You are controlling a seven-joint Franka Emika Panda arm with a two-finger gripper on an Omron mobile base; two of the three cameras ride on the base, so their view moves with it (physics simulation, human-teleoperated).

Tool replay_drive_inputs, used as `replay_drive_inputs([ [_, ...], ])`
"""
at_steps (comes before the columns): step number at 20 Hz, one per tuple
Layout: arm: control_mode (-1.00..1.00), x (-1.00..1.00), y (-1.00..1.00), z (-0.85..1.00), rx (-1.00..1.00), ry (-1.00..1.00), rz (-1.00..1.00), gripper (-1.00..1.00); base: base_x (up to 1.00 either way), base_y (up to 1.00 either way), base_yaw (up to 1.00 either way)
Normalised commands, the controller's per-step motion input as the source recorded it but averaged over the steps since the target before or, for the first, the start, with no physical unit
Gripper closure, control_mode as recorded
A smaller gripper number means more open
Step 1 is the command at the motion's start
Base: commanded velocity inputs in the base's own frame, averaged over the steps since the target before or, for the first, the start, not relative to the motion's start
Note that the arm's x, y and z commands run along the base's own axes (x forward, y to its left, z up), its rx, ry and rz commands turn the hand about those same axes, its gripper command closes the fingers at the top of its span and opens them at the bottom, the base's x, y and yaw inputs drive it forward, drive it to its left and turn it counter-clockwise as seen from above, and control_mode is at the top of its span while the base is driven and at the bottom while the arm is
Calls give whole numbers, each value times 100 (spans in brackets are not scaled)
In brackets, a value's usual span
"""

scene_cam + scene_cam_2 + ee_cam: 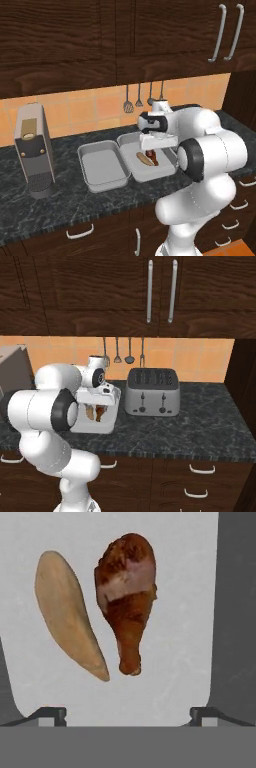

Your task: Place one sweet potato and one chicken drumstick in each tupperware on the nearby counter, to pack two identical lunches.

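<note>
Tan sweet potato (70,614) beside reddish-brown chicken drumstick (127,597), apparently apart, in pale tupperware (185,572)

The sweet potato (70,629) and chicken drumstick (127,597) lie side by side in one tupperware (175,662).

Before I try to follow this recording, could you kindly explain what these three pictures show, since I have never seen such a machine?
It is a white robot arm with dark joints, standing at a dark marbled stone counter in a computer-rendered kitchen. Two pictures come from cameras behind the arm, one on its left and one on its right. The third looks down from the arm's own hand.

On the counter lie two pale grey rectangular trays side by side. The left tray has nothing in it. The right tray holds a tan tapered sweet potato and a reddish-brown chicken drumstick, lying next to each other. A grey coffee machine and a silver toaster stand nearby.

The gripper hangs over the right tray with its jaws open, holding nothing.
</note>
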Motion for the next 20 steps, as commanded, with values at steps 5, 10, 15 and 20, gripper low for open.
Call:
replay_drive_inputs([
  [5, -100, -100, -7, 12, 0, -10, 0, -100, 0, 0, 0],
  [10, -100, -96, -7, 82, 0, -20, 2, -100, 0, 0, 0],
  [15, -100, -84, 0, 91, 0, -22, 8, -100, 0, 0, 0],
  [20, -100, -90, 0, 54, 0, -34, 8, -100, 0, 0, 0],
])
